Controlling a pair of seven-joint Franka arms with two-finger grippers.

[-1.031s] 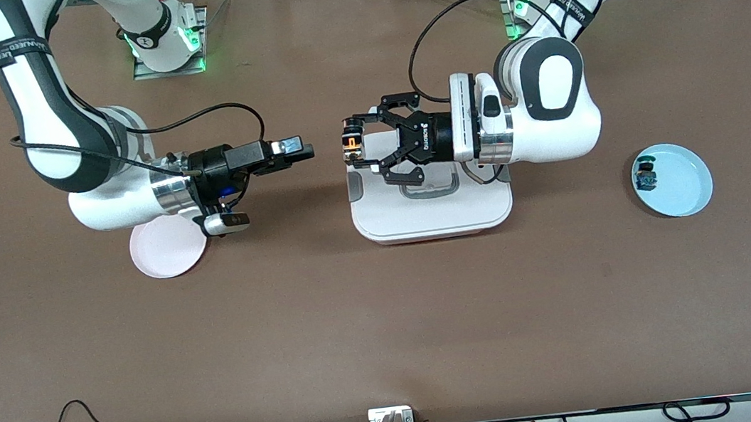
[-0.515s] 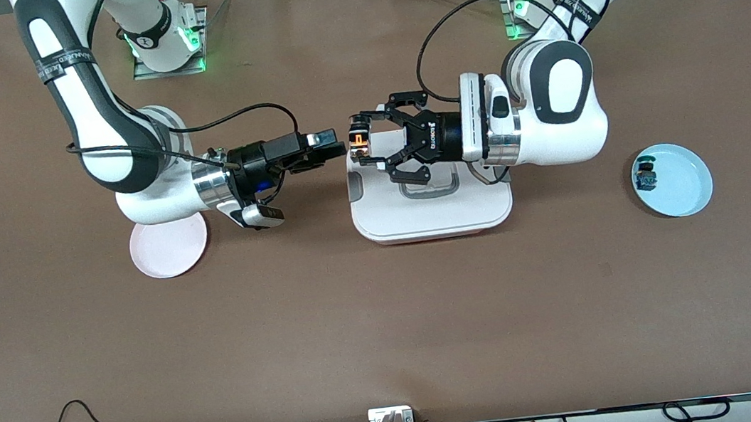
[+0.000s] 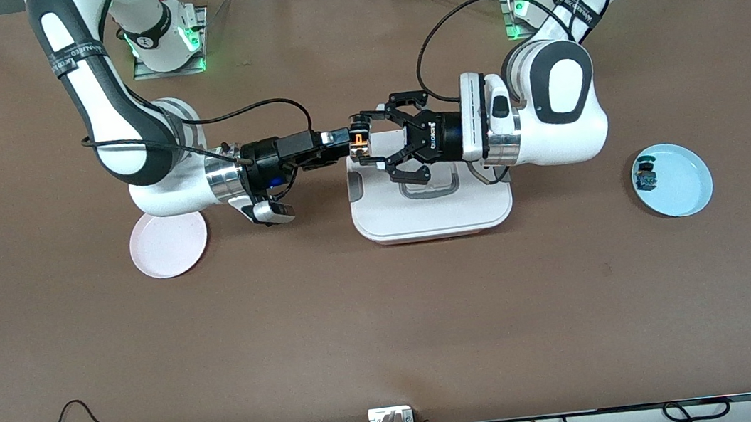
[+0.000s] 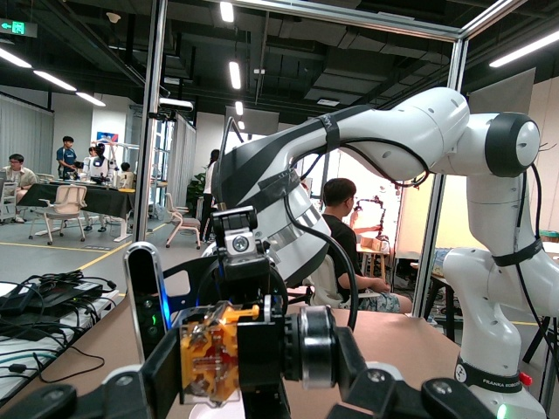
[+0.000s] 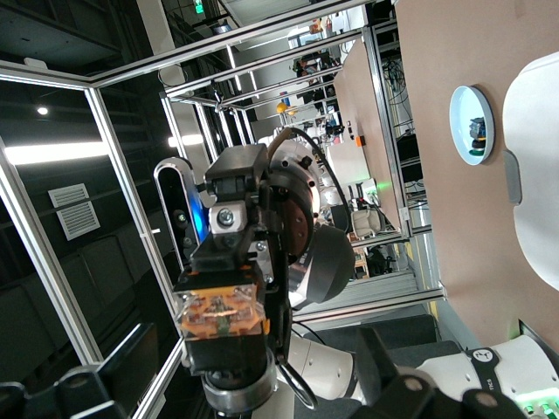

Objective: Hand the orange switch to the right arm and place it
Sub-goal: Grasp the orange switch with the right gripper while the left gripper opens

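The orange switch (image 3: 358, 140) is held in the air by my left gripper (image 3: 361, 143), the wide black linkage claw, which is shut on it over the edge of a white lidded container (image 3: 433, 212). My right gripper (image 3: 343, 145) is open and its fingertips reach the switch from the right arm's end of the table. In the left wrist view the switch (image 4: 208, 353) sits between my left gripper's jaws (image 4: 253, 375), with the right hand (image 4: 241, 255) close by. In the right wrist view the switch (image 5: 220, 316) lies between the open right fingers (image 5: 253, 377).
A pink plate (image 3: 168, 247) lies on the table under the right arm's wrist. A blue plate (image 3: 687, 193) toward the left arm's end holds a small blue-green switch (image 3: 646, 175); it also shows in the right wrist view (image 5: 467, 105). Brown table all round.
My right arm has moved toward the left gripper, and its fingertips have gone from well apart to reaching the switch. The left gripper shifted slightly and then held still.
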